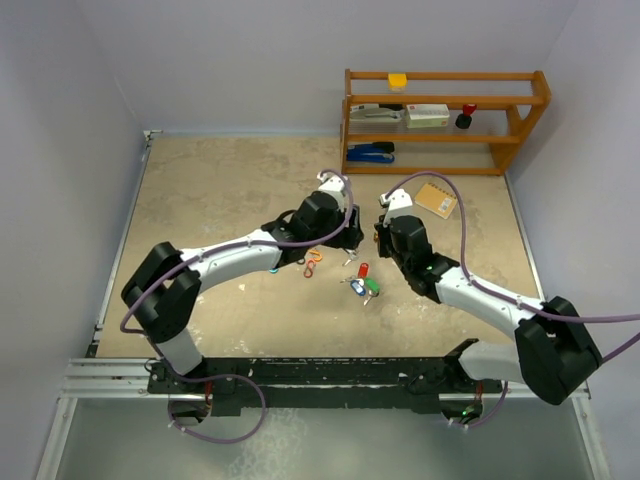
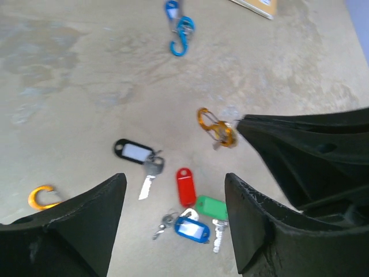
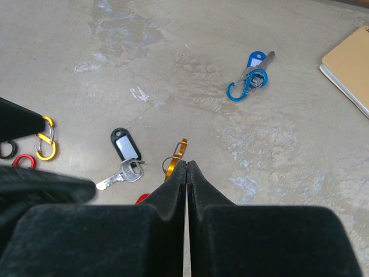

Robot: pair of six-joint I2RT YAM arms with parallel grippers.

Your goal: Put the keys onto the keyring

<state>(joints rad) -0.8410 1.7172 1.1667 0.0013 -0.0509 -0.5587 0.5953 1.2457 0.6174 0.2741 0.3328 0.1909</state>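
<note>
- Left gripper [image 2: 174, 190] is hanging with jaws apart, gripping nothing.
- Keys [image 2: 192, 229] are lying on the table [image 2: 86, 86] beneath it.
- I'm seeing the right gripper [image 3: 187, 164] closed, pinching the orange clip [image 3: 174, 156].

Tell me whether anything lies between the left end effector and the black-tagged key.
Nothing visible does. The open left end effector faces the black-tagged key with nothing between them. The right end effector, shut on the orange clip, sits off to one side.
</note>
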